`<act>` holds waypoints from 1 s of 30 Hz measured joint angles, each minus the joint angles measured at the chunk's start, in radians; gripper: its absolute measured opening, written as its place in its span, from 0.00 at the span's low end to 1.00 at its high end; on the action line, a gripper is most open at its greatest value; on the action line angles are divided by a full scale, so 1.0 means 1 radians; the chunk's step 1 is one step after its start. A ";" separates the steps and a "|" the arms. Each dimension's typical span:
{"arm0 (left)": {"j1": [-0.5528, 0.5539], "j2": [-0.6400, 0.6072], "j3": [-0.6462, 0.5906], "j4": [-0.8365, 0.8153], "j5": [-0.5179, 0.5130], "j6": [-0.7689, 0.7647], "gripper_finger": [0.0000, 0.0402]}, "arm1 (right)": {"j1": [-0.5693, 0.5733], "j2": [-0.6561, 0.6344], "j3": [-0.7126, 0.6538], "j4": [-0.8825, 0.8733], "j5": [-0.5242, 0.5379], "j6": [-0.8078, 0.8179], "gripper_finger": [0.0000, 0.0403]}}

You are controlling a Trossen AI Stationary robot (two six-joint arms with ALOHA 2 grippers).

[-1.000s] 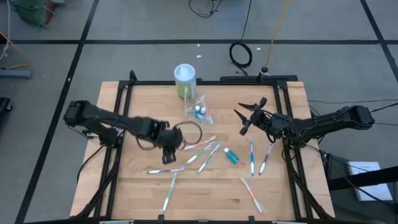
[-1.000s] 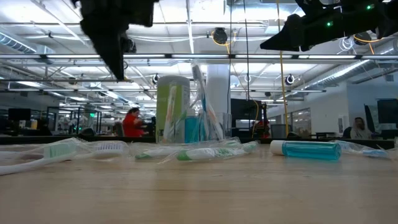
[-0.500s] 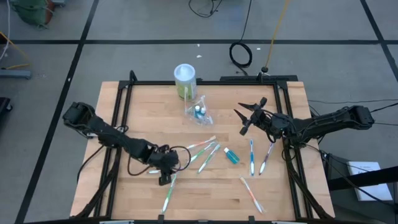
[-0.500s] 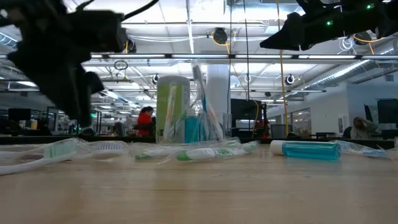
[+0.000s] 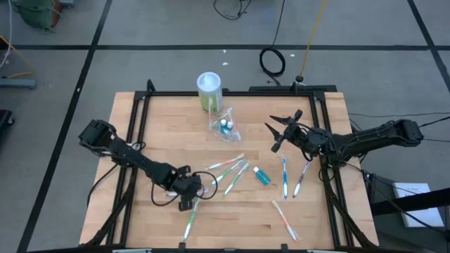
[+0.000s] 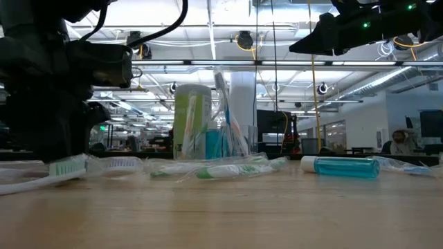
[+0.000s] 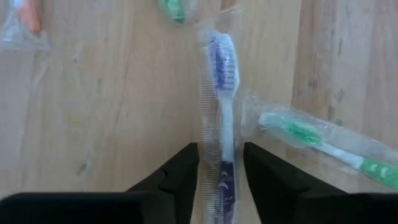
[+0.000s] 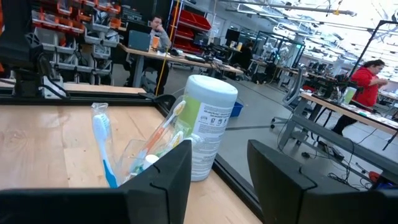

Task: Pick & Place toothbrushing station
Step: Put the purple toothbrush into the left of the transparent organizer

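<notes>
Left hand (image 6: 59,128) sits low over a purple toothbrush (image 6: 66,167) on the counter (image 6: 221,214). Right hand (image 6: 325,38) hangs high. Centre: green canister (image 6: 192,121) and clear holder (image 6: 225,142) (toothbrushes inside). Blue tube (image 6: 339,166) lies near.

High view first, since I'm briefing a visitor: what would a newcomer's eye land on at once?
The left gripper, low over the near part of the wooden table, its fingers straddling a wrapped purple toothbrush. Around it, more wrapped toothbrushes lie scattered across the middle. At the far edge stands a green canister beside the clear toothbrushing station, while the right gripper hovers open at the right.
</notes>
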 joint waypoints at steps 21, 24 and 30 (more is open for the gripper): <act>0.163 -0.381 -0.007 0.144 -0.575 0.155 0.02 | 0.000 0.000 0.000 0.000 -0.001 -0.019 0.37; 0.218 -0.419 -0.007 0.350 -0.680 0.246 0.05 | 0.000 0.000 0.000 0.000 -0.001 -0.019 0.36; 0.374 -0.403 -0.005 0.731 -0.440 0.494 0.01 | 0.000 0.000 0.000 0.000 -0.001 -0.019 0.37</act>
